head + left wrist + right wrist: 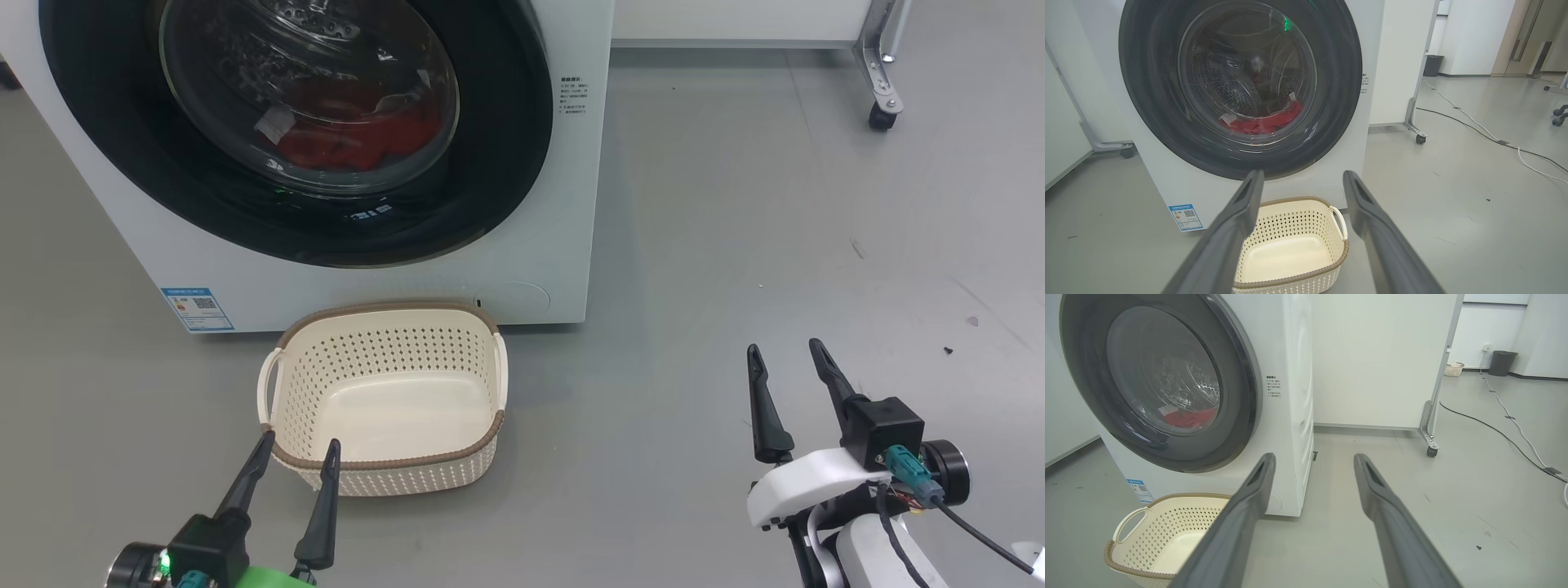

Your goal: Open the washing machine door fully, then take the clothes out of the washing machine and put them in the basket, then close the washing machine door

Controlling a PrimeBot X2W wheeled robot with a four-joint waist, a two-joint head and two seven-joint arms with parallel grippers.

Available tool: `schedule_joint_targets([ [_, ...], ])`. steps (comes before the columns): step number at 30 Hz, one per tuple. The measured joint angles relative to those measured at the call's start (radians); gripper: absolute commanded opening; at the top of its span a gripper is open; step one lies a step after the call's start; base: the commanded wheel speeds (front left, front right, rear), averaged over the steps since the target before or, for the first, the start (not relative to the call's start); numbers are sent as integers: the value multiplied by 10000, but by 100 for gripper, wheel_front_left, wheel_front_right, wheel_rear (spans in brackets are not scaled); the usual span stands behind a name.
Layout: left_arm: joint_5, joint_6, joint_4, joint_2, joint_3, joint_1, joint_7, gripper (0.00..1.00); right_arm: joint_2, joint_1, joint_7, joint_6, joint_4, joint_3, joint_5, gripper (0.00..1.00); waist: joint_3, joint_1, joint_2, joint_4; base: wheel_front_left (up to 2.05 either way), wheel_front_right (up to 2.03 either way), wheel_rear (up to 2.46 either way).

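Basket (pixel 392 314), cream perforated plastic with brown rim, sat empty on the floor just ahead of the left gripper (pixel 300 438), whose fingers were parted and held nothing. Washing machine door (pixel 506 163), shut, stood beyond and above that gripper on the washing machine (pixel 563 269), red clothes (pixel 351 135) behind its glass. Right gripper (pixel 782 345), likewise spread and empty, had the basket well off to its left.
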Motion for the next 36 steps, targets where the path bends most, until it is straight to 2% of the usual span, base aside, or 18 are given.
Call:
schedule_joint_targets([
  [19, 0, 0, 84, -6, -2, -17, 0, 100, 2, -43, 0, -75, 63, 48, 90, 100, 14, 0, 0, 31, 0, 0, 0],
  [20, 0, 0, 88, -6, -2, -17, 0, 100, 2, -44, 0, -75, 52, 56, 90, 72, 21, 0, 0, 32, 0, 0, 0],
  [21, 0, 0, 88, -6, -2, -17, 0, 100, 2, -44, 0, -75, 21, 61, 125, 15, 31, 0, -1, 33, 0, 0, 0],
  [22, 0, 0, 86, -8, -4, -17, 0, 100, 2, -45, 0, -73, -23, 63, 182, 0, 49, 0, 0, 34, 0, 0, 0],
  [29, 0, -2, 40, -12, -65, -48, 0, 100, 4, -67, 0, -73, -142, 27, 497, 0, 336, 0, 0, 88, 0, 0, 0],
  [36, 2, -6, -27, -12, -244, -285, 0, 100, 17, -334, 0, -59, -368, -359, 2134, 0, 804, 0, 0, 222, 0, 0, 0],
])
